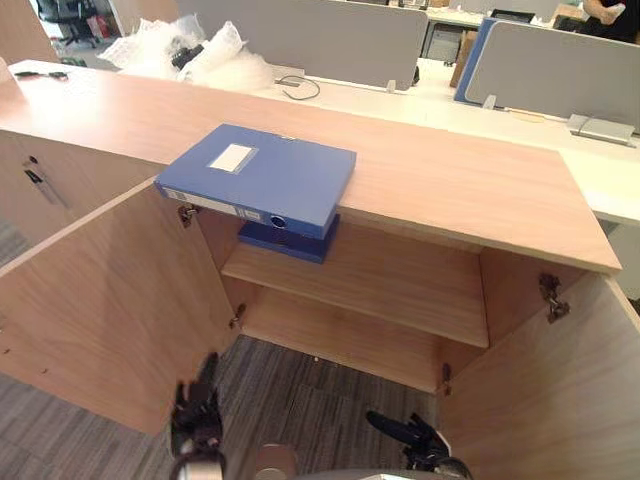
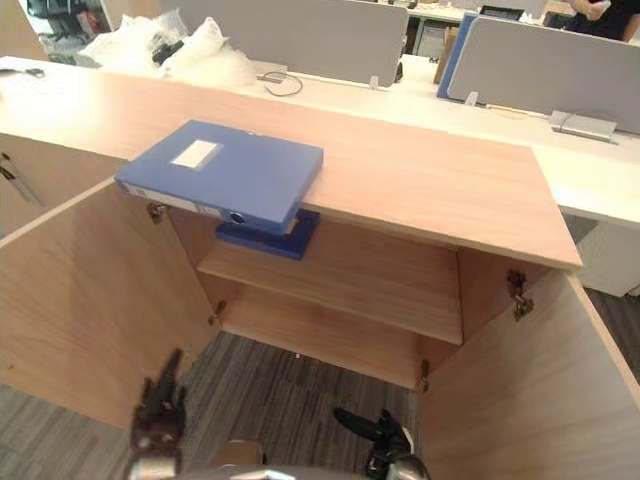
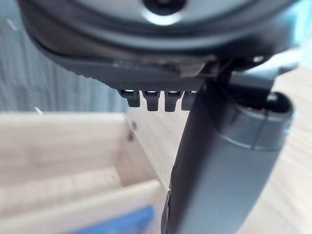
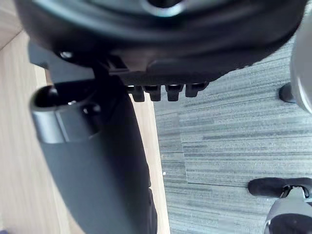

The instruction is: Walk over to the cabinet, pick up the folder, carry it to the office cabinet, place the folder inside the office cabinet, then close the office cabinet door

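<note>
A blue box folder point(image 1: 258, 172) lies flat on the wooden cabinet top point(image 1: 450, 180), its spine end jutting over the front edge. Below it a second, darker blue folder point(image 1: 290, 238) rests on the upper shelf point(image 1: 400, 280) inside the open cabinet. Both doors stand wide: the left door point(image 1: 100, 290) and the right door point(image 1: 560, 400). My left hand point(image 1: 197, 415) hangs low before the left door, fingers straight, holding nothing. My right hand point(image 1: 410, 435) is low near the right door, open and empty. A strip of the blue folder point(image 3: 122, 223) shows past the left thumb point(image 3: 219, 170).
Crumpled bubble wrap point(image 1: 180, 50) lies at the back left of the counter. Grey desk partitions point(image 1: 330, 35) stand behind the cabinet. A person point(image 1: 610, 12) is at the far right. Striped grey carpet point(image 1: 290, 400) covers the floor between the doors.
</note>
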Robot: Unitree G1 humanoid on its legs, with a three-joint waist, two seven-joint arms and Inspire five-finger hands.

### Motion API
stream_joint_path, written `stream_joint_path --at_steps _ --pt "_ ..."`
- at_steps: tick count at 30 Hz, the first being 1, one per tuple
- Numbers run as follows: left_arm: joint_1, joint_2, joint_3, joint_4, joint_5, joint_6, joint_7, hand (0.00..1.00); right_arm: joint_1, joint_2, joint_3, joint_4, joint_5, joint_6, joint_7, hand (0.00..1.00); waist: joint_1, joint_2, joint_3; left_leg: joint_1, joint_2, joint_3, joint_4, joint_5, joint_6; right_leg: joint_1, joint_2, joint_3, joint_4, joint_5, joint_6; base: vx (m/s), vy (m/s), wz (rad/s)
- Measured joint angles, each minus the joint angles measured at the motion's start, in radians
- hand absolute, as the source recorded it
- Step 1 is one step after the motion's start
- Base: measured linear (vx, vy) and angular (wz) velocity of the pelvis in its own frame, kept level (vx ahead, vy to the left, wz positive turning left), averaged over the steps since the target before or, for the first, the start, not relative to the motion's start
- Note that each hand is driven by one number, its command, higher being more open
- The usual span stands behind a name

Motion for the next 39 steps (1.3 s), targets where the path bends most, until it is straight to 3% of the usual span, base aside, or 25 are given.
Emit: stream_joint_path --at_steps 4,9,11,14,18,22,24,28,30,33,36,39 --pt "0.017 0.000 -0.005 -0.293 0.012 -0.085 0.045 1.00 0.024 -0.002 0.029 -0.024 -0.006 -0.003 0.003 1.00 0.008 0.007 -0.014 0.056 -0.002 0.021 -0.066 0.010 0.017 0.023 -0.008 0.014 -0.027 0.043 0.001 0.06 0.038 -0.14" --pt "0.017 0.007 -0.039 -0.589 0.161 -0.141 0.148 1.00 0.051 -0.012 0.020 -0.035 -0.007 -0.006 0.003 1.00 0.017 0.006 -0.050 0.087 -0.003 0.020 -0.175 0.063 0.017 0.011 -0.007 0.017 -0.048 0.086 -0.005 0.02 -0.030 0.03" --pt "0.017 0.008 -0.053 -0.695 0.281 -0.140 0.207 1.00 0.059 -0.012 0.011 -0.036 -0.007 -0.006 0.004 1.00 0.018 0.000 -0.055 0.097 -0.005 0.017 -0.205 0.078 0.017 0.014 -0.007 0.017 -0.058 0.096 -0.005 0.03 -0.038 0.08" --pt "0.004 0.009 -0.055 -0.839 0.588 -0.132 0.327 1.00 0.069 -0.004 -0.022 -0.037 -0.007 -0.006 0.004 1.00 0.019 -0.010 -0.067 0.113 -0.008 0.012 -0.232 0.089 0.016 0.023 -0.007 0.018 -0.069 0.105 -0.004 0.03 -0.020 0.06" --pt "-0.030 0.005 0.004 -0.949 1.044 -0.054 0.509 1.00 0.089 0.005 -0.047 -0.046 -0.008 -0.003 0.005 1.00 0.019 -0.012 -0.097 0.131 -0.007 0.010 -0.269 0.103 0.019 0.024 -0.006 0.022 -0.069 0.117 -0.003 0.05 -0.010 0.03" --pt "-0.043 0.004 0.047 -0.979 1.267 0.000 0.603 1.00 0.105 0.004 -0.058 -0.046 -0.010 -0.002 0.004 1.00 0.022 -0.019 -0.113 0.147 -0.004 0.015 -0.293 0.112 0.020 0.025 -0.004 0.032 -0.070 0.126 -0.005 0.05 -0.006 -0.03" --pt "-0.043 0.005 0.044 -0.992 1.421 0.030 0.609 1.00 0.115 0.003 -0.058 -0.046 -0.011 -0.001 0.003 1.00 0.026 -0.027 -0.120 0.152 -0.001 0.015 -0.304 0.118 0.018 0.025 0.000 0.045 -0.071 0.130 -0.004 0.04 -0.014 -0.02" --pt "-0.042 0.015 -0.006 -0.993 1.541 0.037 0.581 1.00 0.120 0.003 -0.061 -0.046 -0.012 -0.001 0.003 1.00 0.024 -0.029 -0.122 0.164 -0.001 0.021 -0.324 0.129 0.020 0.024 -0.001 0.055 -0.074 0.133 -0.005 0.01 -0.009 -0.05" --pt "-0.041 0.065 -0.061 -0.992 1.611 0.041 0.566 1.00 0.122 0.002 -0.058 -0.044 -0.013 -0.001 0.006 1.00 0.022 -0.029 -0.122 0.165 -0.002 0.023 -0.329 0.133 0.019 0.023 -0.001 0.071 -0.076 0.134 -0.006 -0.01 -0.009 -0.08" --pt "-0.041 0.201 -0.150 -0.990 1.736 0.039 0.543 1.00 0.116 -0.013 -0.054 -0.032 -0.019 -0.003 0.013 1.00 0.019 -0.024 -0.130 0.167 -0.001 0.045 -0.368 0.158 0.020 0.002 -0.003 0.103 -0.089 0.135 -0.007 -0.02 -0.018 -0.18" --pt "-0.040 0.311 -0.186 -0.930 1.836 0.019 0.514 1.00 0.112 -0.036 -0.031 -0.028 -0.050 -0.007 0.020 1.00 0.005 -0.007 -0.135 0.167 -0.002 0.052 -0.382 0.173 0.020 -0.001 -0.003 0.111 -0.106 0.139 -0.011 -0.03 -0.022 -0.12" --pt "-0.040 0.339 -0.187 -0.836 1.918 0.018 0.507 1.00 0.099 -0.067 -0.016 0.006 -0.051 -0.014 0.027 1.00 -0.007 0.014 -0.145 0.168 -0.001 0.052 -0.411 0.196 0.019 -0.015 -0.001 0.125 -0.106 0.140 -0.012 -0.04 -0.035 -0.02"
